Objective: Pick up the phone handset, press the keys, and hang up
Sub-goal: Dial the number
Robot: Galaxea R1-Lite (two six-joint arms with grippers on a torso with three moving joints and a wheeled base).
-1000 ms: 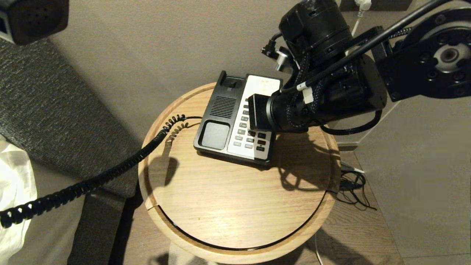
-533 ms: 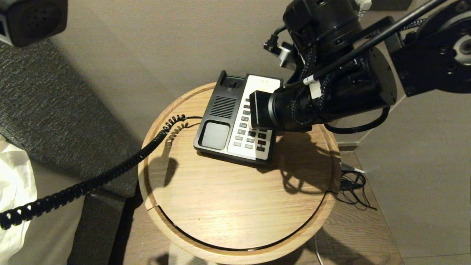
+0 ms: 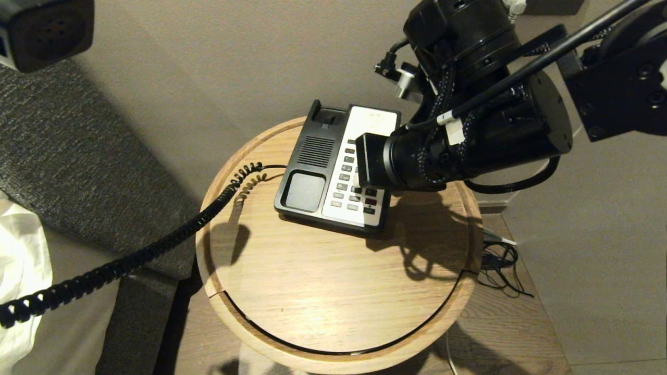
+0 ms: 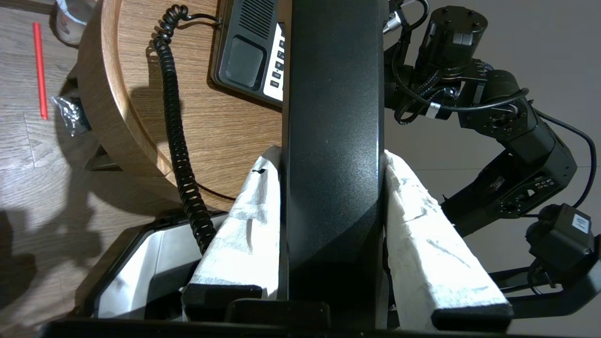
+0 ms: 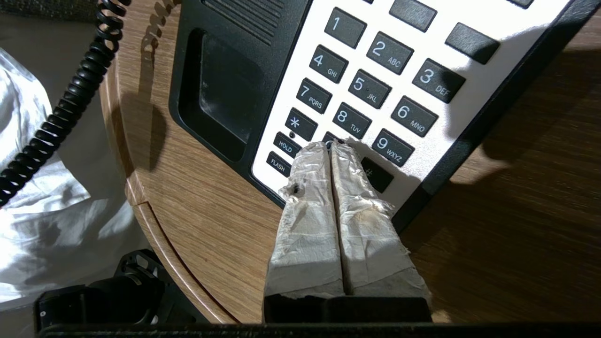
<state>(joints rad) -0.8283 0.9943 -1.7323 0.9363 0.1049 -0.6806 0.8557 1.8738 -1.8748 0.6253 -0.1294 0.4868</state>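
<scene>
Phone handset (image 4: 331, 141): rigid, glossy, likely slippery; left gripper (image 4: 331, 197) clamps its mid-shaft. Right gripper (image 5: 334, 146), fingers pressed together, at keys' (image 5: 357, 89) six o'clock row.

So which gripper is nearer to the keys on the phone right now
Right. The right gripper has its shut fingers at the keys, on the bottom row by the 8. The left gripper holds the phone handset off the table, away from the keypad.
</scene>
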